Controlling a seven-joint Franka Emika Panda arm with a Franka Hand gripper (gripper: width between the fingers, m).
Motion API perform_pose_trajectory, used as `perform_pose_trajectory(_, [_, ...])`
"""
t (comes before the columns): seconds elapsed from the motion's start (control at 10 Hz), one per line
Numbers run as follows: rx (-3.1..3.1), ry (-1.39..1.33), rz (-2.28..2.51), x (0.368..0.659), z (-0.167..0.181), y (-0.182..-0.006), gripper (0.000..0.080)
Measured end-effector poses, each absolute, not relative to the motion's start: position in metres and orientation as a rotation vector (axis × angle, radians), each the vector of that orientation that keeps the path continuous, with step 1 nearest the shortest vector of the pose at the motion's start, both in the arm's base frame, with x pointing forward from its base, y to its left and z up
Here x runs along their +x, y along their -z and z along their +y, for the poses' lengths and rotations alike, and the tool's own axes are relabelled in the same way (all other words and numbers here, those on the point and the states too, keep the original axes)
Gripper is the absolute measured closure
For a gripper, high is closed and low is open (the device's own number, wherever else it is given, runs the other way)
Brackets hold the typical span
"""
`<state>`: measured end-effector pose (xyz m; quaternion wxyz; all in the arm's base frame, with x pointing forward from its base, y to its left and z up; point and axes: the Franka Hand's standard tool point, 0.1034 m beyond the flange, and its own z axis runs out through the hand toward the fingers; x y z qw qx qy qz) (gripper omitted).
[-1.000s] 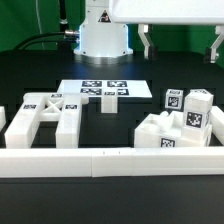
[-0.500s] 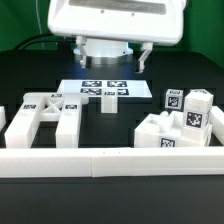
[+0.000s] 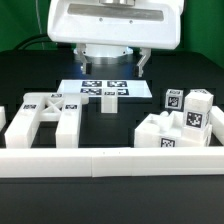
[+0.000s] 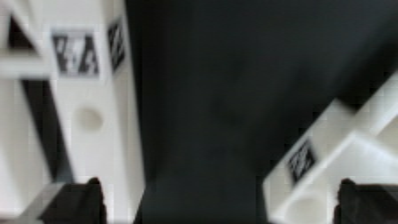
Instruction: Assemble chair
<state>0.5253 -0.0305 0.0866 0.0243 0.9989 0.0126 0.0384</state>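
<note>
White chair parts: two clusters, one post | end effector: one, fingers apart

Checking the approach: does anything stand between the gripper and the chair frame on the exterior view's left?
Nothing visible does. The open gripper hangs high over the table; only the flat white marker board lies between it and the frame.

Frame at the exterior view's left, posts right, marker board between.

Robotics lab, black table, tagged marker board, white border rails
</note>
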Motion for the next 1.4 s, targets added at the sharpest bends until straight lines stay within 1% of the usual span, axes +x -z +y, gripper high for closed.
perform_pose_trajectory(0.2, [3.11,0.09,0.015,0.511,-0.032,-0.075,0.0151])
perform_pose_trajectory(0.3, [3.11,0.15,0.008,0.508,-0.035,-0.071,0.0151])
perform_pose_trajectory(0.4, [3.114,0.285,-0.001,0.5,-0.034,-0.068,0.0151])
perform_pose_trajectory(0.6, [3.109,0.42,0.003,0.504,-0.032,-0.067,0.0151])
perform_pose_trajectory(0.7, [3.096,0.575,0.003,0.497,-0.029,-0.067,0.0151])
perform_pose_trajectory(0.8, [3.079,0.691,0.0,0.495,-0.029,-0.066,0.0151])
perform_pose_trajectory(1.0, [3.022,0.948,-0.028,0.485,-0.032,-0.057,0.0151])
perform_pose_trajectory(1.1, [2.981,1.095,-0.086,0.48,-0.031,-0.056,0.0151])
perform_pose_trajectory(1.3, [2.903,1.276,-0.144,0.477,-0.035,-0.053,0.0151])
perform_pose_trajectory(1.4, [2.901,1.275,-0.143,0.48,-0.035,-0.05,0.0151])
